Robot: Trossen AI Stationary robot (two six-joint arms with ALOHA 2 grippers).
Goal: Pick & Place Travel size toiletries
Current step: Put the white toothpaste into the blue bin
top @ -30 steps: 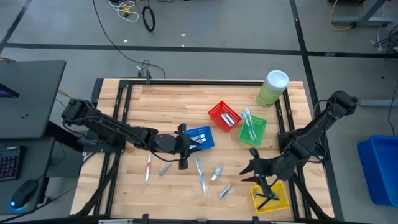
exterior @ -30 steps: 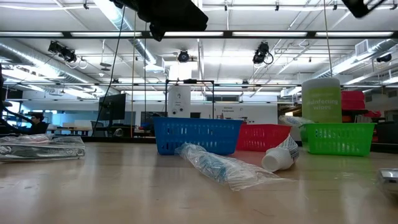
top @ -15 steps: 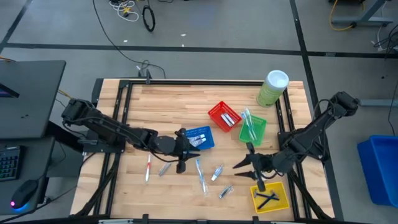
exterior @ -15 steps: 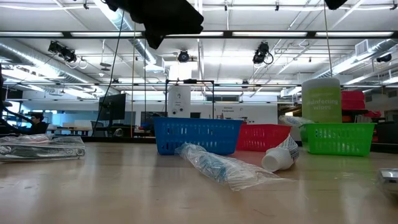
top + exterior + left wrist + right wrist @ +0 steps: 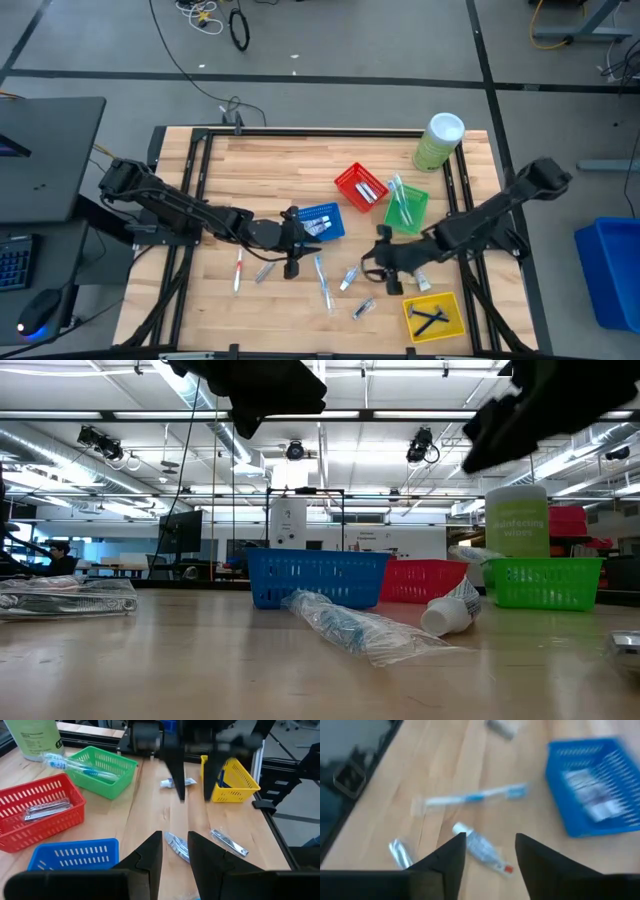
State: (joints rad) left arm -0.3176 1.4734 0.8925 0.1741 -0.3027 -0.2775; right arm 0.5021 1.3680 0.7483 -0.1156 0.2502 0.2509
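**A:** What is shown in the high view?

**B:** The right gripper (image 5: 378, 260) is placed right of centre in the lower half. Its jaws are spread and empty above the loose toiletries. The left gripper (image 5: 298, 240) is held at centre, just beside the blue basket (image 5: 325, 222).

**A:** And the count?

**B:** Four baskets are counted: the blue one, a red basket (image 5: 360, 188), a green basket (image 5: 406, 208) and a yellow basket (image 5: 436, 316). Loose on the table (image 5: 260, 165) are one red-handled toothbrush (image 5: 238, 270), one blue-handled toothbrush (image 5: 322, 281) and three small tubes (image 5: 349, 278) and one nail clipper (the third tube, by the right gripper, is less certain). One pale-green cylinder (image 5: 438, 142) stands at upper right.

**A:** The low view?

**B:** Three baskets are lined up mid-frame, with the wrapped toothbrush and one tube in front. The arms are seen only as dark shapes along the top edge.

**A:** The left wrist view?

**B:** Its fingers are held slightly apart, and nothing is gripped between them.

**A:** The right wrist view?

**B:** A single tube (image 5: 482, 847) is seen at lower centre, just ahead of the widely parted fingers, with the toothbrush beyond it.

**A:** What could go wrong?

**B:** If the round tube is touched by one finger first, it could be rolled aside. The toothbrush wrapper could be snagged, and the nearby left gripper could be struck.
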